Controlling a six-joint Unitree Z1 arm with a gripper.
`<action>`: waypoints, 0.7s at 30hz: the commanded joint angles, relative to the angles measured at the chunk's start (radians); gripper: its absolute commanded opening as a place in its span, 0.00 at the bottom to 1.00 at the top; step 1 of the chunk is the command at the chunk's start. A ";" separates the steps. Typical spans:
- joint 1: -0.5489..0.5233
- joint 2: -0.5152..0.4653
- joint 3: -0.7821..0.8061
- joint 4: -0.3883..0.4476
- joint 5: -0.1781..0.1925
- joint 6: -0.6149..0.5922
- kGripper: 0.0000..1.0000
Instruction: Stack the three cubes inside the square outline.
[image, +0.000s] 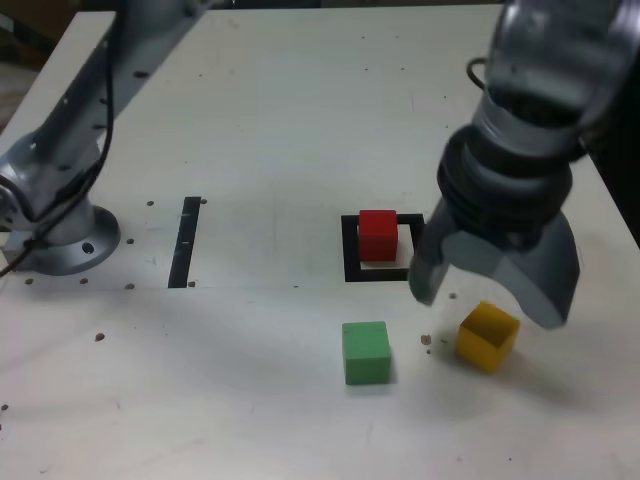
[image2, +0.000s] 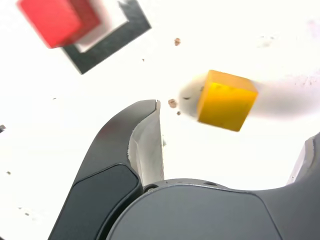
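Bare table (image: 270, 130) all around yellow cube (image: 487, 336); green cube (image: 366, 352) near

The arm (image: 95, 95) was silver-grey metal with a smooth, rounded casing. Its base (image: 60, 240) was a round flange, bolted down with dark screws showing near the rim at about four o'clock. A thin black cable (image: 98, 150) ran along the arm link toward the base. The wrist housing (image: 555, 70) was bulky and silver-grey, with stacked black rings beneath it. The gripper (image: 490, 295) had two broad, grey, shell-shaped fingers. In the wrist view one finger (image2: 120, 165) showed a black outer panel and a pale inner pad.
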 joint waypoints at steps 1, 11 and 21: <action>-0.002 0.021 -0.017 0.008 0.004 0.010 0.98; 0.000 0.084 -0.039 0.022 0.004 0.031 0.85; 0.001 0.143 -0.053 0.015 -0.025 0.019 0.69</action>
